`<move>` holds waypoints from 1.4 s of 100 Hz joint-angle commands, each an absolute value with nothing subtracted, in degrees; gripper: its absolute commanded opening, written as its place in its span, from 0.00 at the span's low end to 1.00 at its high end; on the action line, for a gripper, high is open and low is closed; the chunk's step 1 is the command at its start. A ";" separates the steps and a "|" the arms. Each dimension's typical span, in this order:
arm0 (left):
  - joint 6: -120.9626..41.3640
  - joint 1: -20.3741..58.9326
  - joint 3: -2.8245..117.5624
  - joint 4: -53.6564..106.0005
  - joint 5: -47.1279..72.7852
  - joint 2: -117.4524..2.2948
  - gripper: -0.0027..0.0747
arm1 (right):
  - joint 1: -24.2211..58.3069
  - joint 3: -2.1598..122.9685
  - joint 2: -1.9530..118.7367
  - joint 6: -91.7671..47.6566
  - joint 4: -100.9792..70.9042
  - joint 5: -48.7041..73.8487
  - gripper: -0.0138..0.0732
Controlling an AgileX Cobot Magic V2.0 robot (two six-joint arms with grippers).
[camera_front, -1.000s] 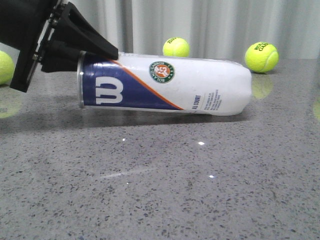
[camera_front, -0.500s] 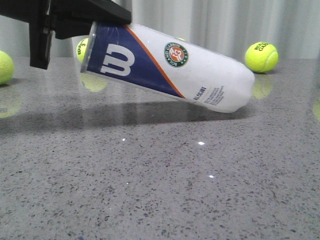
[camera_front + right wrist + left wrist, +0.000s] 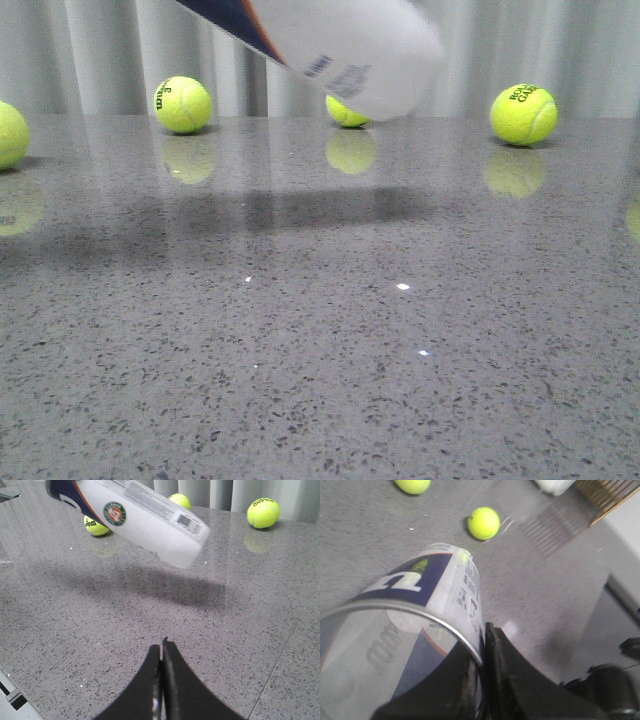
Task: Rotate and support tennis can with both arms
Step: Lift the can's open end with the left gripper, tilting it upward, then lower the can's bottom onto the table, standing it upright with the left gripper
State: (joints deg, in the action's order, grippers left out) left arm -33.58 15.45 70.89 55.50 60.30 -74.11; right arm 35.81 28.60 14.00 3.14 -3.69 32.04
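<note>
The tennis can (image 3: 350,45) hangs tilted in the air above the table, its white closed end lowest and its navy end out of the front view's top. In the left wrist view my left gripper (image 3: 482,645) is shut on the can's open metal rim (image 3: 420,611), one finger inside and one outside the wall. The right wrist view shows the can (image 3: 145,520) in the air with the round green-orange emblem and barcode facing the camera. My right gripper (image 3: 162,647) is shut and empty, over the table, well short of the can.
Several yellow-green tennis balls lie on the grey speckled table (image 3: 320,330): one far left (image 3: 8,135), one (image 3: 183,104), one behind the can (image 3: 345,112), one at right (image 3: 523,113). Grey curtains hang behind.
The left gripper has lifted the can's open end up and out of the front view. The can went from lying on the table to hanging tilted, fully off the surface.
</note>
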 commanded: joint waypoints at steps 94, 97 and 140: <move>-9.83 28.44 88.94 17.98 73.11 -79.16 0.01 | 35.47 30.12 14.44 2.48 -3.33 27.41 0.09; -9.94 28.44 88.94 17.98 73.11 -79.48 0.01 | 35.47 30.12 14.44 2.48 -3.33 27.41 0.09; -11.17 28.44 89.77 18.24 73.11 -80.07 0.32 | 35.47 30.12 14.44 2.48 -3.33 27.41 0.09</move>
State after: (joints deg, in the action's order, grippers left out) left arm -10.97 27.99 87.59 16.70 71.76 -81.38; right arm 35.81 28.60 14.00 3.14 -3.69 32.04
